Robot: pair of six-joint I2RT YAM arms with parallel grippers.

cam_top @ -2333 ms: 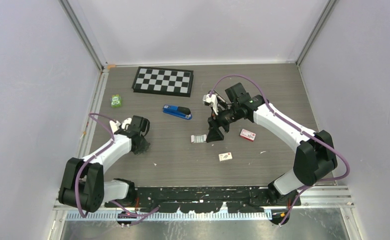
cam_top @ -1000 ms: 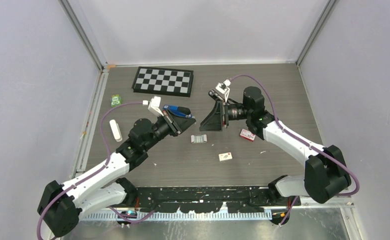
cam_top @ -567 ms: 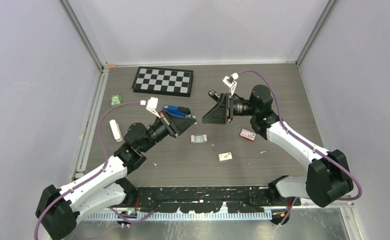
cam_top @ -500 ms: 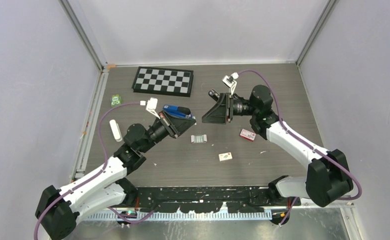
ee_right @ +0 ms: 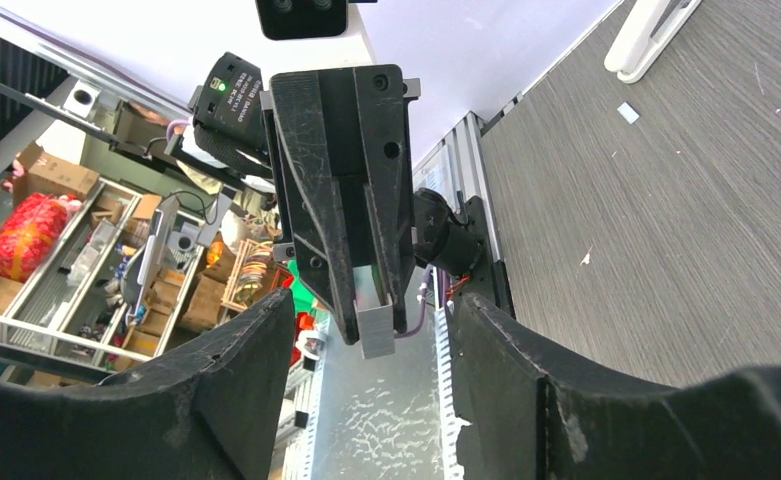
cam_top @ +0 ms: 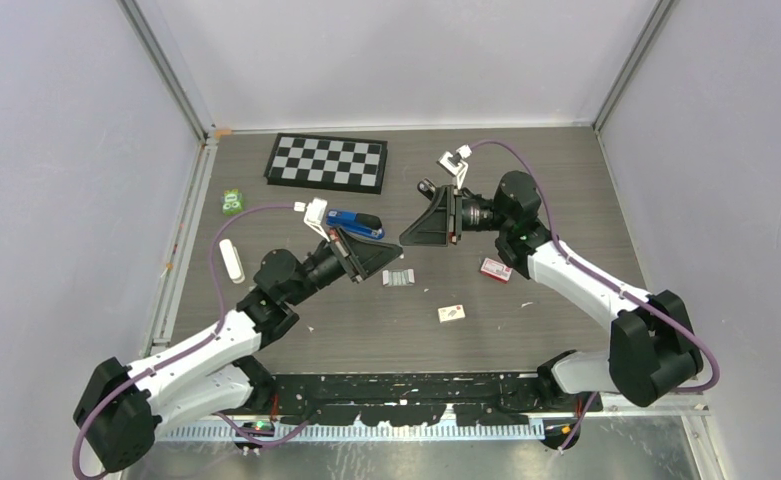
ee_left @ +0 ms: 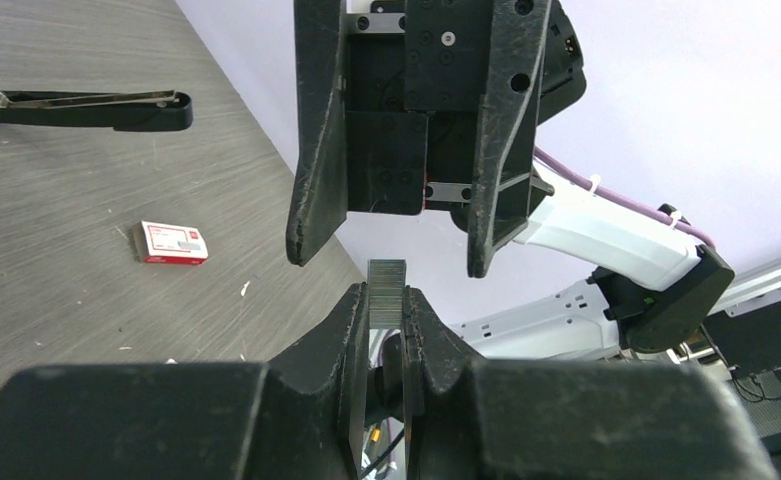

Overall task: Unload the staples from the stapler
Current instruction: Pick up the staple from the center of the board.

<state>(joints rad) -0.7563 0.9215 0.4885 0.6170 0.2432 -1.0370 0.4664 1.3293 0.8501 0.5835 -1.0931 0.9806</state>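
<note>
My left gripper (ee_left: 387, 297) is shut on a short grey strip of staples (ee_left: 387, 275), held in the air with its end sticking out past the fingertips. My right gripper (ee_left: 394, 255) faces it head on, open, its fingertips level with the strip's free end on either side. In the right wrist view the staples (ee_right: 374, 325) hang between my right gripper's (ee_right: 373, 310) spread fingers. From above, the left gripper (cam_top: 391, 262) and right gripper (cam_top: 406, 238) meet tip to tip. The blue stapler (cam_top: 356, 222) lies on the table behind them. Another staple strip (cam_top: 398, 277) lies below them.
A red staple box (cam_top: 496, 269) and a small white box (cam_top: 452, 313) lie to the right front. A chessboard (cam_top: 328, 161) is at the back, a green packet (cam_top: 232, 202) and a white tube (cam_top: 230, 260) at the left.
The left gripper has shifted a little right and nearer with its staples. The right gripper has swung back to face it, and its jaws have narrowed.
</note>
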